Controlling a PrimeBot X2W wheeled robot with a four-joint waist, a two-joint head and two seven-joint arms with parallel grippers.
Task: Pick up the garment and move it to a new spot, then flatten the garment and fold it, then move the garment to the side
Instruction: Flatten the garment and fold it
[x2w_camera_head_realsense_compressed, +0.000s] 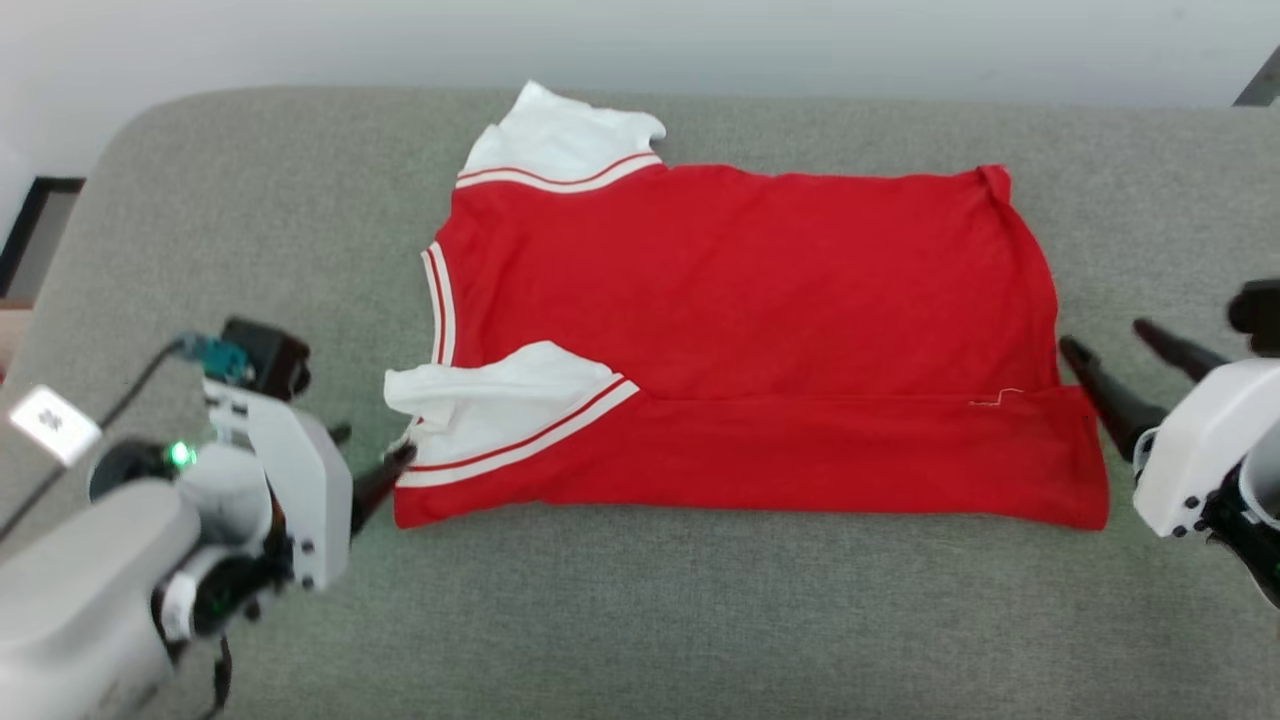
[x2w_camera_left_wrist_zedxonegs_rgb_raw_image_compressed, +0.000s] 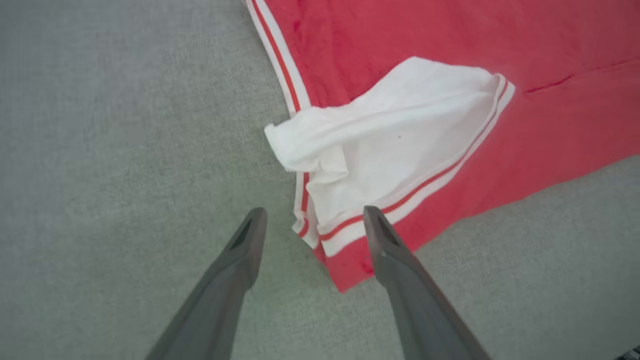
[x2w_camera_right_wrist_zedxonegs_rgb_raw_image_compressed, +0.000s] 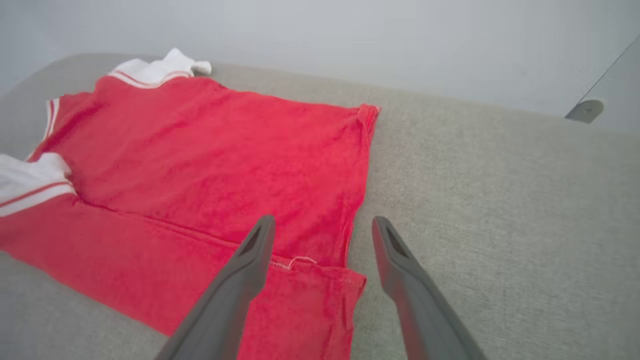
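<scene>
The left gripper (x2w_camera_head_realsense_compressed: 372, 445) (x2w_camera_left_wrist_zedxonegs_rgb_raw_image_compressed: 314, 212) is holding its fingers (x2w_camera_left_wrist_zedxonegs_rgb_raw_image_compressed: 240, 260) spread apart with nothing between them. In the left wrist view they are straddling the near left corner of the garment (x2w_camera_head_realsense_compressed: 750, 300) (x2w_camera_left_wrist_zedxonegs_rgb_raw_image_compressed: 450, 30) (x2w_camera_right_wrist_zedxonegs_rgb_raw_image_compressed: 200, 150), one finger lying over the red-and-white striped trim (x2w_camera_left_wrist_zedxonegs_rgb_raw_image_compressed: 350, 232) and the other over bare grey surface (x2w_camera_head_realsense_compressed: 700, 620) (x2w_camera_left_wrist_zedxonegs_rgb_raw_image_compressed: 100, 150) (x2w_camera_right_wrist_zedxonegs_rgb_raw_image_compressed: 500, 200). In the head view one fingertip is sitting right at that trim, though I cannot tell whether it is touching the cloth.

The right gripper (x2w_camera_head_realsense_compressed: 1105, 335) (x2w_camera_right_wrist_zedxonegs_rgb_raw_image_compressed: 324, 220) is also keeping its fingers (x2w_camera_right_wrist_zedxonegs_rgb_raw_image_compressed: 405, 280) parted and empty. It is hovering just beside the garment's right-hand hem edge; in the right wrist view one finger is showing over the hem corner and the other over the bare surface.

The garment is lying spread flat across the middle of the surface, collar end toward the robot's left and hem toward its right. Its near long edge is lying folded up over the body, forming a red band along the front. A white sleeve (x2w_camera_head_realsense_compressed: 500, 395) (x2w_camera_left_wrist_zedxonegs_rgb_raw_image_compressed: 400, 130) (x2w_camera_right_wrist_zedxonegs_rgb_raw_image_compressed: 25, 180) is lying crumpled on the near left part, and the other white sleeve (x2w_camera_head_realsense_compressed: 560, 135) (x2w_camera_right_wrist_zedxonegs_rgb_raw_image_compressed: 155, 67) is sticking out at the far left. A small white thread (x2w_camera_head_realsense_compressed: 995, 398) (x2w_camera_right_wrist_zedxonegs_rgb_raw_image_compressed: 295, 260) is showing at the hem by the fold. A pale wall (x2w_camera_head_realsense_compressed: 800, 40) (x2w_camera_right_wrist_zedxonegs_rgb_raw_image_compressed: 350, 40) is rising behind the surface.
</scene>
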